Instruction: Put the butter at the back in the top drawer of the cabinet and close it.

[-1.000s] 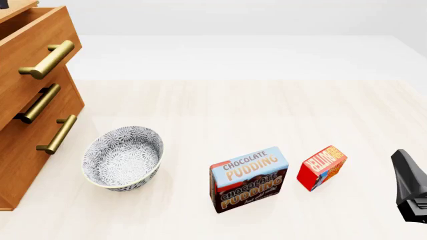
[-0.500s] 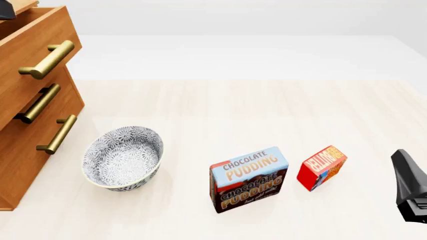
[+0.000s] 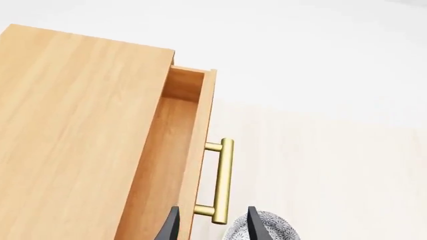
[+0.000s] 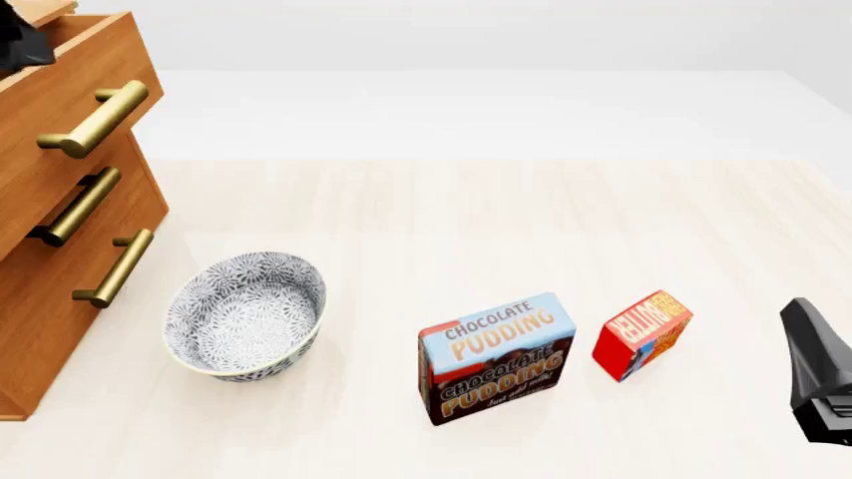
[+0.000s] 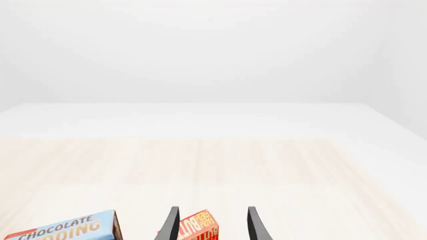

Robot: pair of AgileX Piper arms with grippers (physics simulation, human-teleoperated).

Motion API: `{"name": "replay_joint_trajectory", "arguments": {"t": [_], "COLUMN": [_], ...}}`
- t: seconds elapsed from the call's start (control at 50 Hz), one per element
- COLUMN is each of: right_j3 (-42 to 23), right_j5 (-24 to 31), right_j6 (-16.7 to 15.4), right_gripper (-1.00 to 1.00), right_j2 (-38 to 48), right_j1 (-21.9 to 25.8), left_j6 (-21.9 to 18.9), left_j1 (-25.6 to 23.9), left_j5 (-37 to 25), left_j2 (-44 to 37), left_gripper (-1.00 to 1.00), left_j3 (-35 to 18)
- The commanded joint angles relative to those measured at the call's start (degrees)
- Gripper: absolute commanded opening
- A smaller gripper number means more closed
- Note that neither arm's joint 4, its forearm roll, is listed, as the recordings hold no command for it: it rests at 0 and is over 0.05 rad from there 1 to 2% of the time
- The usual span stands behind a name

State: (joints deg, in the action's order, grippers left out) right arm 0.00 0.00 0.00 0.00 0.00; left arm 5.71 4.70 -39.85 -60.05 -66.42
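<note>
Butter [image 4: 643, 333] on table [image 4: 533, 210], near right, upright and tilted, just right of pudding box [image 4: 498, 356], apart from it. Patterned bowl [image 4: 245, 314] left of pudding box, near cabinet [image 4: 54, 289]. Top drawer [image 3: 180, 150] pulled partly out, brass handle [image 3: 220, 180] showing. Left gripper [image 3: 212, 226] above drawer front, fingers spread, holding nothing, handle's near end between tips. Right gripper [image 5: 212, 224] at near right edge, fingers parted, empty, butter [image 5: 195, 227] between fingertips in wrist view, contact unclear.
</note>
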Motion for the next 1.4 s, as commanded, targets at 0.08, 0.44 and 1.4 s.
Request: {"name": "replay_joint_trajectory", "arguments": {"t": [0.08,0.44,1.4], "right_j3": [0.0,0.0,0.0], "right_j5": [0.0,0.0,0.0], "right_j6": [0.0,0.0,0.0], "right_gripper": [1.0,1.0,1.0], "right_j2": [0.0,0.0,0.0], "right_j1": [0.0,0.0,0.0], "left_j6": [0.2,0.09,2.34], "left_j1": [0.53,1.77,2.63], "left_j5": [1.34,2.74,9.36], "left_j2": [-0.62,-0.84,-3.74], "left_gripper": [1.0,1.0,1.0], "left_j3": [1.21,2.52,7.87]}}
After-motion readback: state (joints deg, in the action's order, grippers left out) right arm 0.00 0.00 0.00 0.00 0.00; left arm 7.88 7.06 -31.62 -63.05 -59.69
